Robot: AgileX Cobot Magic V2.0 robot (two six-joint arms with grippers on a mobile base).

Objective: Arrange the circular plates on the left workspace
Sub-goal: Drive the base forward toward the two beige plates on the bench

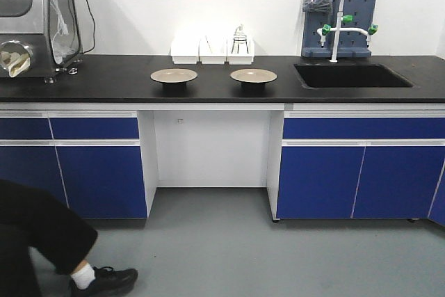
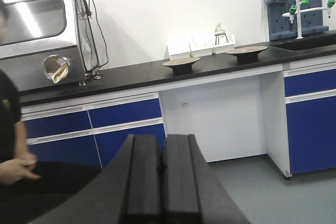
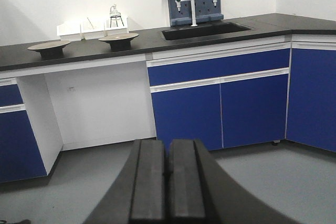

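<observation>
Midway along the black bench top [image 1: 104, 78], between its front and back edges, we see the left plate [image 1: 174, 75] and the right plate [image 1: 253, 75], beige, round, set apart. White bins [image 1: 212, 50] stand behind; the sink [image 1: 351, 76] lies rightward. Our left gripper [image 2: 161, 153] and right gripper [image 3: 168, 156] show fingers pressed together, empty.

Left plate [image 1: 174, 75] and right plate [image 1: 253, 75] sit on the bench [image 1: 104, 78] before bins [image 1: 212, 50].

The left plate [image 1: 174, 74] and the right plate [image 1: 253, 74] are glossy beige-tan; the worktop [image 1: 104, 78] is black, the cabinet fronts [image 1: 97, 172] blue, the bins [image 1: 212, 51] white.
</observation>
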